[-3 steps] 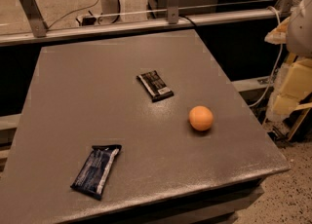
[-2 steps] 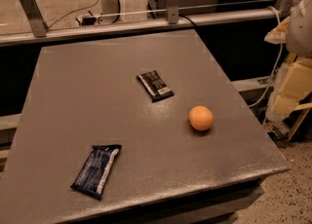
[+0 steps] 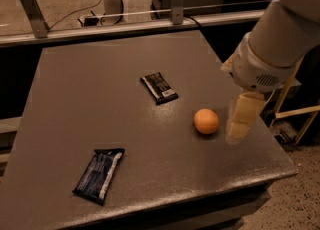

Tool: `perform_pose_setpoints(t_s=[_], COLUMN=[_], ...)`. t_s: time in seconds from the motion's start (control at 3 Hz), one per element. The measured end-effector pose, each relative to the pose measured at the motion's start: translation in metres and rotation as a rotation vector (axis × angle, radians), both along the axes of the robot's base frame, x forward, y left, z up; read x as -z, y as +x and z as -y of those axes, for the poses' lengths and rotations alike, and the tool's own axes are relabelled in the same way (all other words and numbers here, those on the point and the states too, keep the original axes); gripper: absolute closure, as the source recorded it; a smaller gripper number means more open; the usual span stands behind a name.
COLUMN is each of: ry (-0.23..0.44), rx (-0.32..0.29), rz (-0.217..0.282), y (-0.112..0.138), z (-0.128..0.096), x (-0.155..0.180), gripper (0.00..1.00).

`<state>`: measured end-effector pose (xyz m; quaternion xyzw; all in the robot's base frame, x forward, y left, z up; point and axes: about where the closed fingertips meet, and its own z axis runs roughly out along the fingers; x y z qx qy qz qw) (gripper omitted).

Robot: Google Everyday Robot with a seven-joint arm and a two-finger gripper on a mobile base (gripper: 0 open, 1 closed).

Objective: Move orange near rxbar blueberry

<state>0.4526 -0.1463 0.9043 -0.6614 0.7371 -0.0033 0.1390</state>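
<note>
Orange: on tabletop, close to its right edge.
Tool: hangs just right of orange, not touching it. Wide or narrow: wide.
Blue bar: lies flat, well left of orange and nearer the camera. Task not done yet.
Black bar: left of orange and further back; nearer to orange than blue bar is.
Risk 1: orange is round and smooth, so a side bump from tool prob rolls it, maybe off the edge.
Risk 2: off-centre grip, and orange squirts out.
Risk 3: orange set by black bar = wrong target.
Writing: white label on black bar, pale stripe on blue bar; no text readable on either.
</note>
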Motion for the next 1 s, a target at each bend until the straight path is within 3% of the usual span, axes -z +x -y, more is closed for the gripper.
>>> perform_pose_setpoints(t_s=[0.33, 1.0], ry=[0.006, -0.039], rx=[-0.06, -0.061], rz=[-0.06, -0.121], y=[0.006, 0.016], z=[-0.027, -0.034], x=[0.036, 0.071], gripper=[0.0, 0.0])
